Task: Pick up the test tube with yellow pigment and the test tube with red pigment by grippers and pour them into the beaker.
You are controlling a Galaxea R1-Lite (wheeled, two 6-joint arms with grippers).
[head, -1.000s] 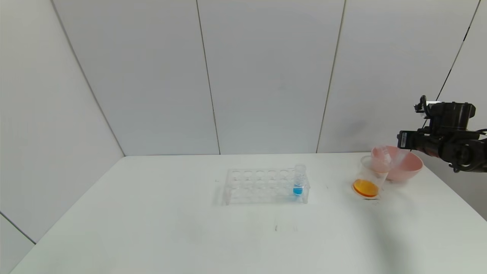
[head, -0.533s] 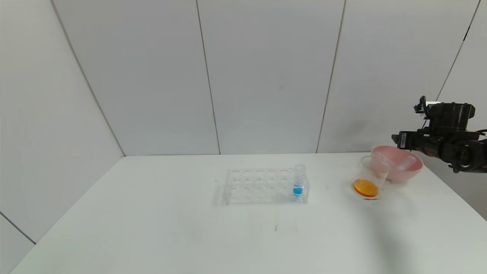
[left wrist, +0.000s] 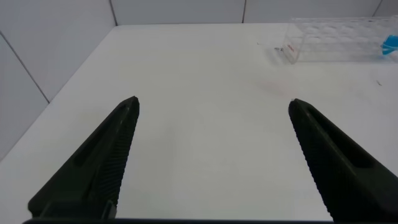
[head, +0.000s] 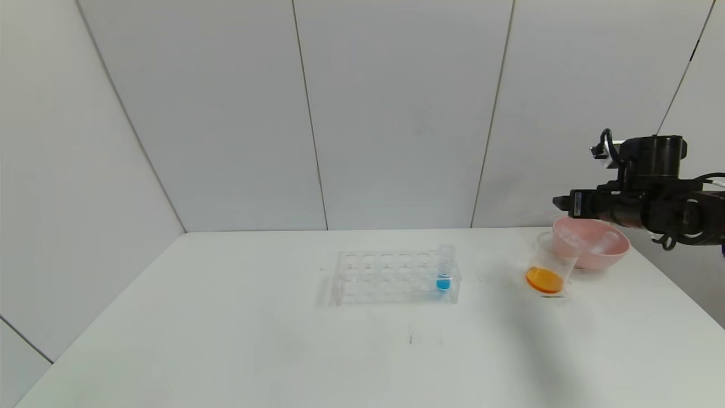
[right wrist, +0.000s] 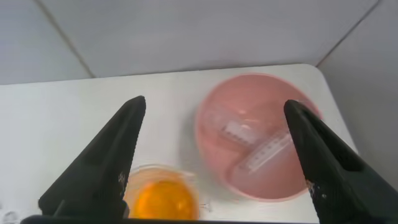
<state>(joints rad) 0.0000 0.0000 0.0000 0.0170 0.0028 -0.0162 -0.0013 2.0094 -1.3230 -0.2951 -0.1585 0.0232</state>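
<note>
Right claw (head: 558, 202) hangs at the right edge, above and just beside the pink bowl (head: 614, 254), arm level, tip pointing toward the robot's left. Its fingers are wide open. Two clear empty tubes (head: 599, 244) lie inside the bowl. Beaker (head: 550, 265) stands on the white bench (head: 238, 345) just apart from the bowl's near-left side, orange liquid in its bottom. Clear tube rack (head: 396, 277) sits mid-bench, well apart from the beaker. One tube with blue liquid (head: 444, 271) stands upright in the rack's right end; other rack holes look unfilled.
</note>
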